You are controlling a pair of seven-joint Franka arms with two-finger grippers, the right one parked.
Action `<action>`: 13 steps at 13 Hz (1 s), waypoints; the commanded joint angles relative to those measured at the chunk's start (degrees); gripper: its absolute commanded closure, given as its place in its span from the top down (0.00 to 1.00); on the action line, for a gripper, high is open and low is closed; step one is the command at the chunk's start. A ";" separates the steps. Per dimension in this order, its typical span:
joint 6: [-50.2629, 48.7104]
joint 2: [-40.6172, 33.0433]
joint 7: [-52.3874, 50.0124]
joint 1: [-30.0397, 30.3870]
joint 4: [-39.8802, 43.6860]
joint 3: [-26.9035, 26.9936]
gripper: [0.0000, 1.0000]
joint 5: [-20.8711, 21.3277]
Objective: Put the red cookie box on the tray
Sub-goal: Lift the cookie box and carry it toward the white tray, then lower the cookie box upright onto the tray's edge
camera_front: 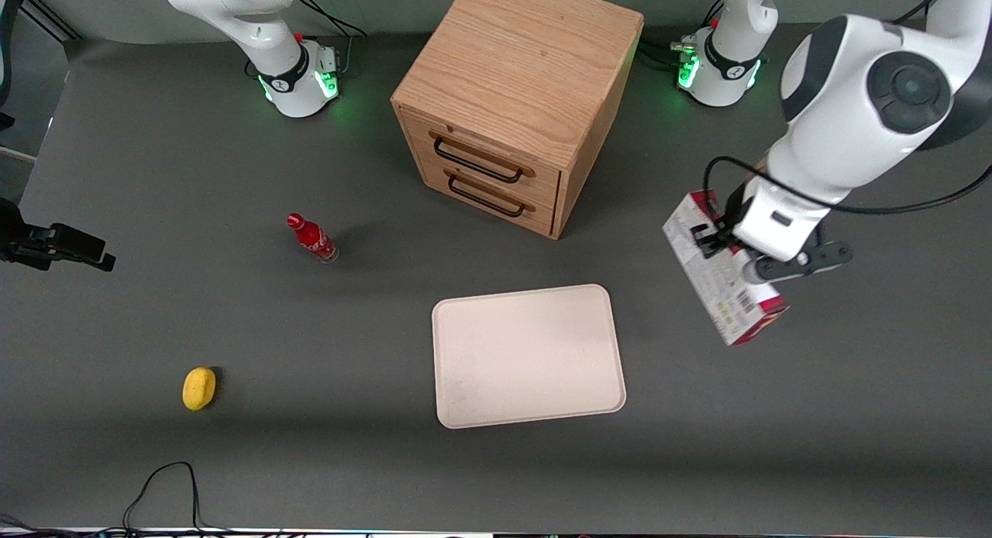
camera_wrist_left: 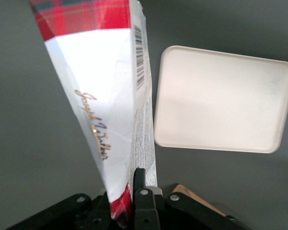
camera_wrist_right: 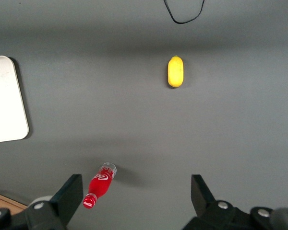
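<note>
Aloft: gripper (camera_front: 725, 247) clamped on red cookie box (camera_front: 721, 278), clear of table, toward working arm's end. Long axis slanting, one end nearer front camera. Tray (camera_front: 528, 356) bare, well apart, toward parked arm's end. One box, one tray, two grippers.

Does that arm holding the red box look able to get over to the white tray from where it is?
Probably yes. The gripper, shut on the red cookie box, hangs beside the tray toward the working arm's end, with only bare table between them.
</note>
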 commanded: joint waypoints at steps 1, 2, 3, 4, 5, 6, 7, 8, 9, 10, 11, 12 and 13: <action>-3.37 15.25 0.15 -5.02 16.81 0.76 0.00 1.42; -2.94 19.47 -0.03 -6.61 20.24 0.85 0.00 2.65; -2.24 23.08 -0.73 -7.93 22.45 1.11 0.00 3.44; -1.18 26.51 -2.73 -9.07 23.95 1.12 0.00 3.97; 1.09 29.16 -5.36 -10.21 24.06 1.12 0.00 5.19; 2.50 31.10 -7.57 -11.10 23.71 1.12 0.00 7.21; 2.78 32.77 -9.68 -11.71 23.27 1.12 0.00 9.06; 2.87 33.92 -10.57 -12.24 22.83 1.12 0.00 10.99; 2.87 34.45 -10.49 -12.51 22.65 1.12 0.00 12.83; 2.87 34.89 -10.40 -12.51 22.22 1.12 0.01 13.81; 3.57 35.16 -10.40 -12.60 21.60 1.12 0.12 14.52; 5.23 35.33 -10.49 -12.86 20.73 1.12 0.22 14.96; 7.16 35.42 -10.58 -13.12 19.85 1.12 0.43 15.14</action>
